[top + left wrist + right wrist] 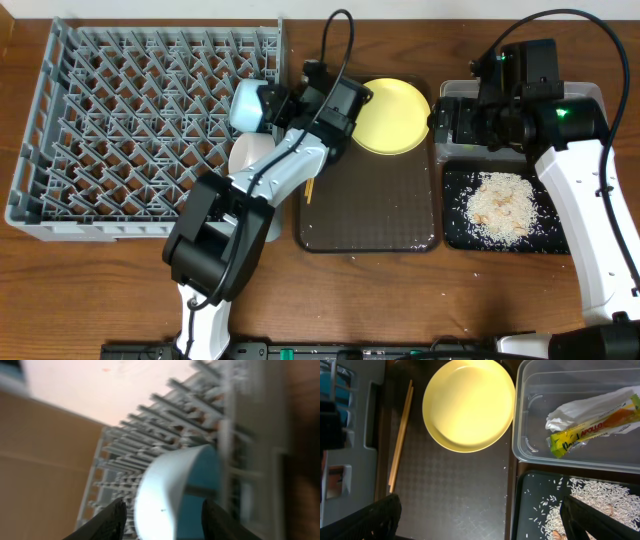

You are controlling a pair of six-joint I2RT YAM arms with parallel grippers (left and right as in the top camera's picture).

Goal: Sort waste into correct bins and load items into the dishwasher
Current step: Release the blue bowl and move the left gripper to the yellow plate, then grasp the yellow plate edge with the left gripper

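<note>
The light blue bowl (248,104) lies tilted at the right edge of the grey dish rack (120,120). My left gripper (282,106) straddles its wall. In the left wrist view the bowl (170,485) sits between the parted fingers (165,515) with small gaps either side. The white bowl (250,155) is just below it. The yellow plate (395,115) and the chopsticks (400,435) lie on the brown tray (370,215). My right gripper (480,520) is open and empty. The clear box (525,450) holds the napkin (580,407) and the wrapper (592,427). Rice (500,205) lies in the black tray (455,235).
The plate also shows in the right wrist view (468,405). The brown tray lies between the rack and the two bins. My left arm reaches over the tray's left edge. The small white cup does not show.
</note>
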